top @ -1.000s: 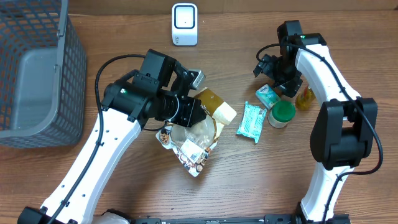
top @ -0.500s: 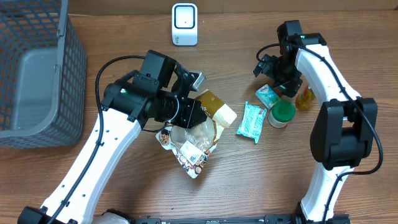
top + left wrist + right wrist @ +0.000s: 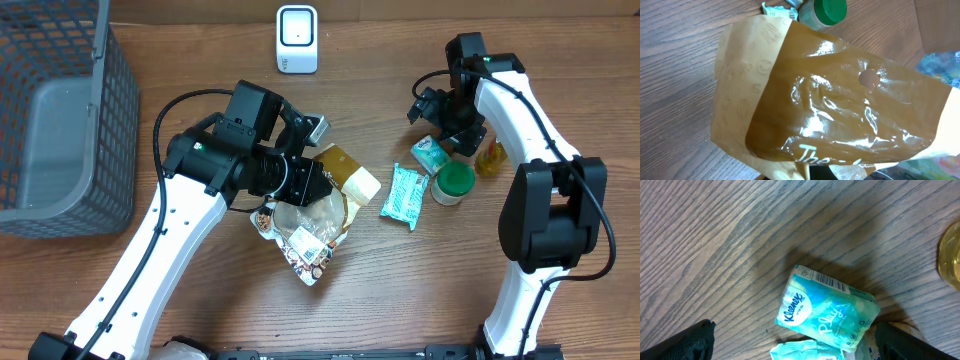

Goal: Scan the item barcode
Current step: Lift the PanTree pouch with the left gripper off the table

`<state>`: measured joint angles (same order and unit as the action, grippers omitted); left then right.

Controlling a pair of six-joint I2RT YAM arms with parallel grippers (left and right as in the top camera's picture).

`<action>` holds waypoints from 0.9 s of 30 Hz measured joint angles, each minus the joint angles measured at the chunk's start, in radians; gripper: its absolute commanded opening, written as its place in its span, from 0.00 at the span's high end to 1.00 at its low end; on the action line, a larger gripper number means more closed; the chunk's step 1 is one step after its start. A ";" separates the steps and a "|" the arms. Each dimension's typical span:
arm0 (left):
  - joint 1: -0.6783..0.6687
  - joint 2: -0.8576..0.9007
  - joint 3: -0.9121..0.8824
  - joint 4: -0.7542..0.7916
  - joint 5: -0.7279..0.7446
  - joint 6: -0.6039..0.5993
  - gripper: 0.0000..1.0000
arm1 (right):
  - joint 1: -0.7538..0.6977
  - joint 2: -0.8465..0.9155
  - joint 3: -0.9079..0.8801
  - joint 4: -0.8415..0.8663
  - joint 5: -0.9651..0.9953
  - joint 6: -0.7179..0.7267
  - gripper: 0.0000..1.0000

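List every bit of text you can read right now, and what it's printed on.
"Kleenex": on the tissue pack, right wrist view.
"Play": same pack, beside the brand.
"The": start of white script on the brown bag; the rest is cut off.
Barcode digits and fine print on the tissue pack: too small to read.
Teal packet and patterned snack bag, overhead view: print too small to read.

A glossy brown pouch (image 3: pixel 348 172) with a tan paper side, white script lettering and a round hang hole sits pinched in the left claw (image 3: pixel 326 180), tilted, over mid-tabletop. The small white scanner (image 3: pixel 297 38) stands near the tabletop's far edge.
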<state>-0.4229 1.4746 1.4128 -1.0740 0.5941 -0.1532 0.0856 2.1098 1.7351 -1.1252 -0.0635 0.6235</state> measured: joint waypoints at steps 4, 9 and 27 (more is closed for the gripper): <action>0.000 0.000 0.000 0.000 0.000 0.000 0.96 | 0.000 0.000 0.000 0.000 0.000 0.000 0.00; 0.000 0.000 0.000 0.000 0.000 0.000 0.96 | 0.000 0.000 0.000 0.000 0.000 0.000 0.00; 0.000 0.000 0.000 0.101 -0.032 -0.014 0.96 | 0.000 0.000 0.000 0.000 0.000 0.000 0.00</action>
<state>-0.4229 1.4746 1.4128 -0.9733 0.5617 -0.1673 0.0856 2.1098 1.7351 -1.1252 -0.0639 0.6239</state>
